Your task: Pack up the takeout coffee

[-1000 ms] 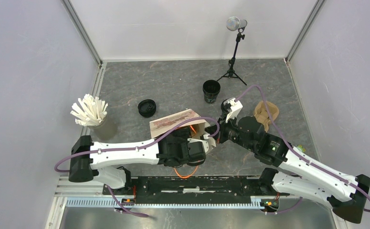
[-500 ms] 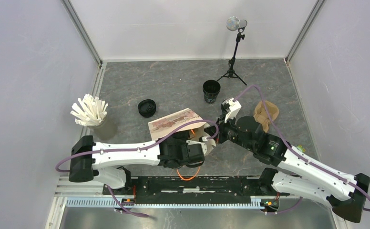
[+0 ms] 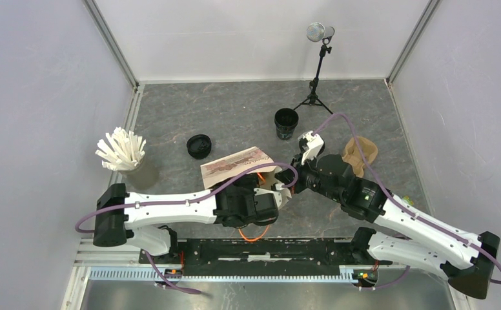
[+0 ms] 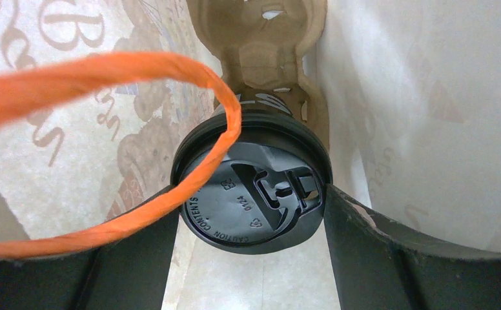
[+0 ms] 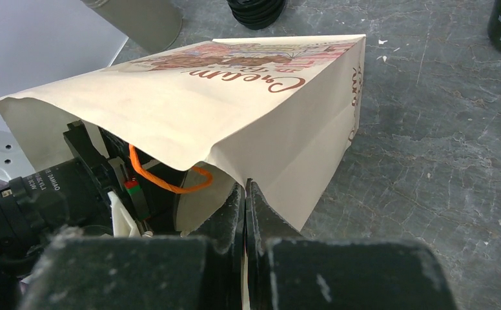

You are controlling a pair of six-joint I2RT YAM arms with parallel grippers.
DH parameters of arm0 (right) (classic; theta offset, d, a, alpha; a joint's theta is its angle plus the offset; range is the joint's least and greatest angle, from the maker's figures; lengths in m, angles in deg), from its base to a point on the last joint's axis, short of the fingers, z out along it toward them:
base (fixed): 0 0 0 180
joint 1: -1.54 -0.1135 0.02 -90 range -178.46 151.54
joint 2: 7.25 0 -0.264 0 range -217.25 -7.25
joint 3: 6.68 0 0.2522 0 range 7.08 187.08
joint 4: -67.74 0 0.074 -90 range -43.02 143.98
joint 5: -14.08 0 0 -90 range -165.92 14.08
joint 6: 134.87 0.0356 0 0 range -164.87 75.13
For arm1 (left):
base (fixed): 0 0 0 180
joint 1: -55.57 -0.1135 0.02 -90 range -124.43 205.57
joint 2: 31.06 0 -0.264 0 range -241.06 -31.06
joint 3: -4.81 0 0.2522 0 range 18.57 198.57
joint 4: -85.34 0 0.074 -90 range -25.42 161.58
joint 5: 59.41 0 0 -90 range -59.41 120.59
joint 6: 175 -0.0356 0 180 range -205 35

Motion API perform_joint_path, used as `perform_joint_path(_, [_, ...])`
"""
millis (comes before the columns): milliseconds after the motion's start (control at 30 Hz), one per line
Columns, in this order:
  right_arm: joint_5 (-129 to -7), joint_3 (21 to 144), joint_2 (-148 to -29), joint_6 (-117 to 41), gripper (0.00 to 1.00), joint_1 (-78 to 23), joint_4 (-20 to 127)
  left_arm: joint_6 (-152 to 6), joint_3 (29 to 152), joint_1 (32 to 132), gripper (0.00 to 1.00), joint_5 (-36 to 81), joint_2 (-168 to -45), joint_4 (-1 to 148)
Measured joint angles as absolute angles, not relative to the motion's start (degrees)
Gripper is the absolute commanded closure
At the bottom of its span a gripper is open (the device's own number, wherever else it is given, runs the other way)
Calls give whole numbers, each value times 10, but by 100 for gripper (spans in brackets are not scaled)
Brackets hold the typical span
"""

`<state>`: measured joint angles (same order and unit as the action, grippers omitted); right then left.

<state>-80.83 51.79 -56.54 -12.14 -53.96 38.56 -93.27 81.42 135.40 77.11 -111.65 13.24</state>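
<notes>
A black takeout coffee cup with its lid (image 4: 251, 194) on sits in a brown pulp carrier (image 4: 261, 58) inside the beige paper bag (image 3: 235, 165). My left gripper (image 4: 250, 189) reaches into the bag's mouth, with one finger touching each side of the lid. An orange handle (image 4: 106, 68) loops across the lid. My right gripper (image 5: 246, 187) is shut on the edge of the bag (image 5: 248, 116) at its opening. A second black cup (image 3: 286, 123) stands open, without a lid, farther back on the table.
Black lids (image 3: 199, 146) are stacked behind the bag. A cup of white sticks (image 3: 121, 152) stands at the left. A brown pulp piece (image 3: 359, 154) lies right of my right wrist. A small tripod (image 3: 317, 84) stands at the back.
The bag and both wrists have shifted slightly to the left. Both grips are unchanged.
</notes>
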Motion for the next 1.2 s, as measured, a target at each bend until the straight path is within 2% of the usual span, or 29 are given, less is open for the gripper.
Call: perform_joint_path(1200, [-798,521,-564,-115,100,-540,380,-980,765,1321,50,741,-1109,174])
